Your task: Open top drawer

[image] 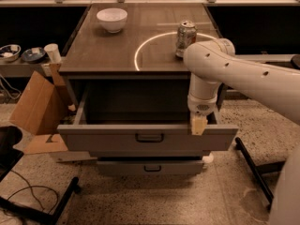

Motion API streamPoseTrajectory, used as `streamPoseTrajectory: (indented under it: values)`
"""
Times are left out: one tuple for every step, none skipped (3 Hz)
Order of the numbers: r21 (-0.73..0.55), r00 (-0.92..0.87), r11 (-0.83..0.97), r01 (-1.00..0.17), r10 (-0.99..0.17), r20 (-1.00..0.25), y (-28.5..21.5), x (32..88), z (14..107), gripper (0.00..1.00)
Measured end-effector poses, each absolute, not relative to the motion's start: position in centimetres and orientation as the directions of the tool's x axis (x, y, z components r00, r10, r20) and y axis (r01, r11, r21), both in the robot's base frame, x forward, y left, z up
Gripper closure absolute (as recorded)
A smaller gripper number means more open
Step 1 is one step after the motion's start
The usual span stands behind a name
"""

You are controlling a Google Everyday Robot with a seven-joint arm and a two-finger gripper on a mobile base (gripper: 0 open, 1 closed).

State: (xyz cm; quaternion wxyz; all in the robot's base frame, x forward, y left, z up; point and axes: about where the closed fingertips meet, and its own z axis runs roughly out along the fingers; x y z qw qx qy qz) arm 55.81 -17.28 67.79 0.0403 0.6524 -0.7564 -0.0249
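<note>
The top drawer of the grey cabinet is pulled far out, showing a plain grey inside. Its wide front panel carries a small black centre pull handle. My gripper hangs from the white arm at the right part of the drawer's front edge, its pale fingertips at the top rim of the panel. A narrower drawer with its own black handle sits below, slightly out.
On the cabinet top stand a white bowl at the back left and a drink can at the right, by a white ring mark. A cardboard box leans at the left. A black stand leg lies right, cables at lower left.
</note>
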Motion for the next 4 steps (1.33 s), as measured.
streamPoseTrajectory:
  values:
    - [0.113,-0.166,0.169,-0.979,-0.985,0.042,-17.82,54.21,67.65,1.0]
    - [0.113,-0.166,0.169,-0.979,-0.985,0.042,-17.81,54.21,67.65,0.84]
    - [0.113,-0.166,0.169,-0.979,-0.985,0.043,-17.81,54.21,67.65,0.61]
    - [0.113,-0.166,0.169,-0.979,-0.985,0.043,-17.81,54.21,67.65,0.38]
